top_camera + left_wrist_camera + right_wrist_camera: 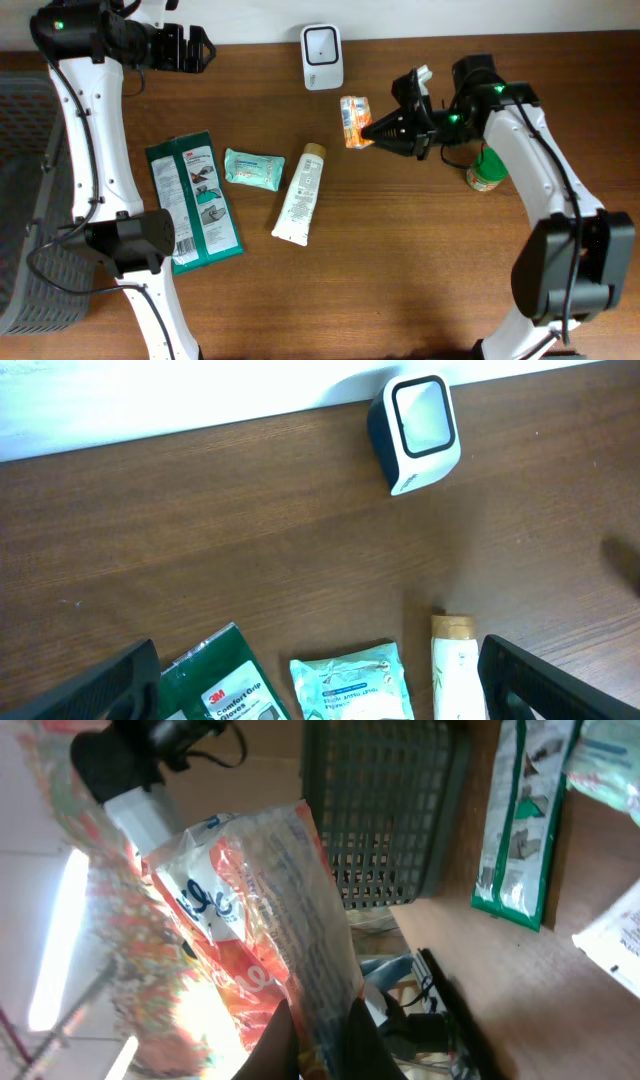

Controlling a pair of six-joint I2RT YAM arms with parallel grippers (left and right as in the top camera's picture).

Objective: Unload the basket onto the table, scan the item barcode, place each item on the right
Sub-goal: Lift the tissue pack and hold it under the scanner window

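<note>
item: orange snack packet (354, 121) is being held near the white scanner (322, 56), just right of it and nearer the table's front | right gripper (385, 130): jaws are being pressed tight onto the packet's edge | left gripper (203, 48): jaws are being held wide apart, empty, left of the scanner

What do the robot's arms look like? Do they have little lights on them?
The left arm and right arm are smooth white tubes joined by chunky black joints. Yes, small green lights glow on them. Thin black cables run along the white parts. Each arm ends in a black two-finger gripper: the left gripper and the right gripper.
</note>
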